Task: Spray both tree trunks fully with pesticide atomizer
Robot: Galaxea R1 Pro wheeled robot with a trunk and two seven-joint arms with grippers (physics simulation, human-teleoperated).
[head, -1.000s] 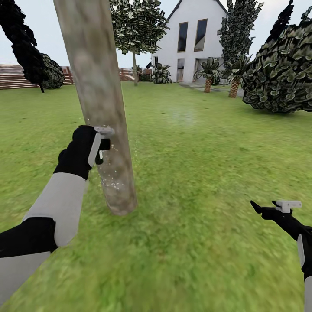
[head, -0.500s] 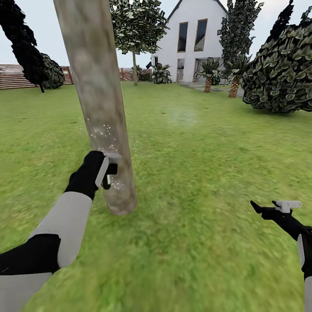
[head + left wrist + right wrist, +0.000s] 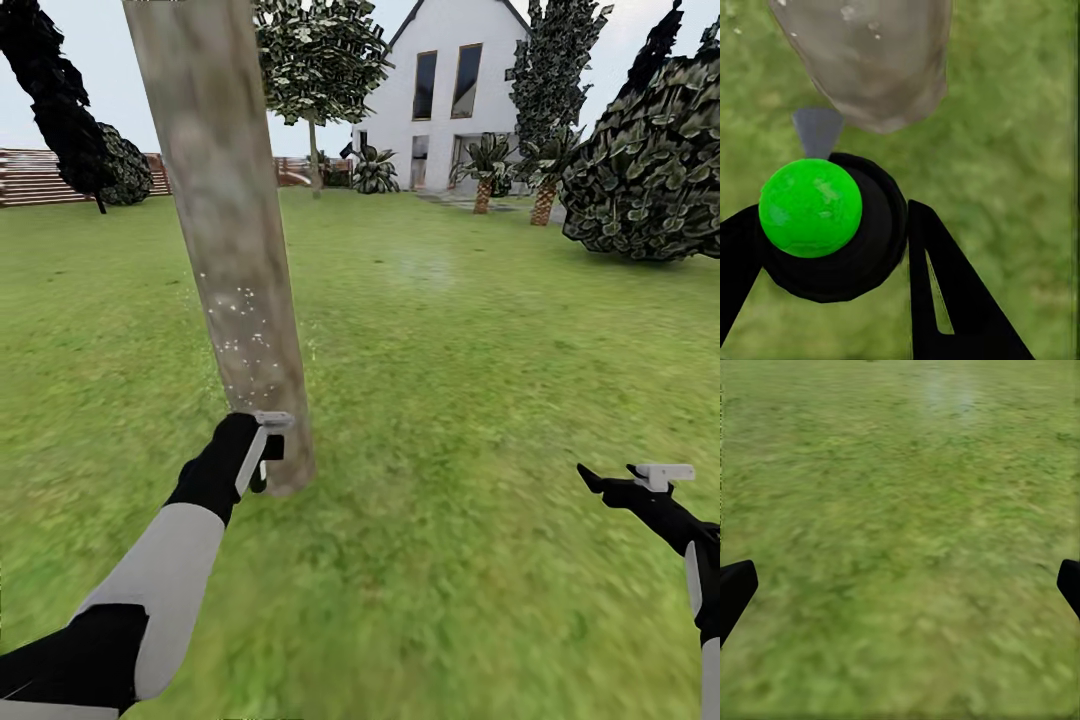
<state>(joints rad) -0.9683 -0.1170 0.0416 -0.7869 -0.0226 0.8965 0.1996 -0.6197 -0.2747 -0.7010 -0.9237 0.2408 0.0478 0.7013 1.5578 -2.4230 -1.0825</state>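
Observation:
A thick mottled grey-brown tree trunk [image 3: 232, 230] leans slightly at centre left of the head view, and its base [image 3: 866, 64] appears in the left wrist view. White pesticide specks [image 3: 245, 340] dot its lower part. My left gripper [image 3: 263, 447] is low beside the trunk's foot, shut on the pesticide atomizer [image 3: 270, 422]. The atomizer [image 3: 811, 208] is a dark round body with a bright green dot, its grey nozzle [image 3: 817, 130] pointing at the trunk base. My right gripper [image 3: 628, 482] hangs open over the grass at the lower right, its fingers [image 3: 735, 592] wide apart.
Green lawn [image 3: 450, 380] stretches all around. A large dark shrub [image 3: 650, 160] stands at the right, a white house [image 3: 445, 90] with palms [image 3: 483, 165] far ahead, a brown slat fence [image 3: 40, 178] at the far left, and dark trees [image 3: 60, 110] near it.
My left arm has lowered the atomizer along the trunk from mid-height to near its foot. Specks now show above the gripper. The right arm has not moved.

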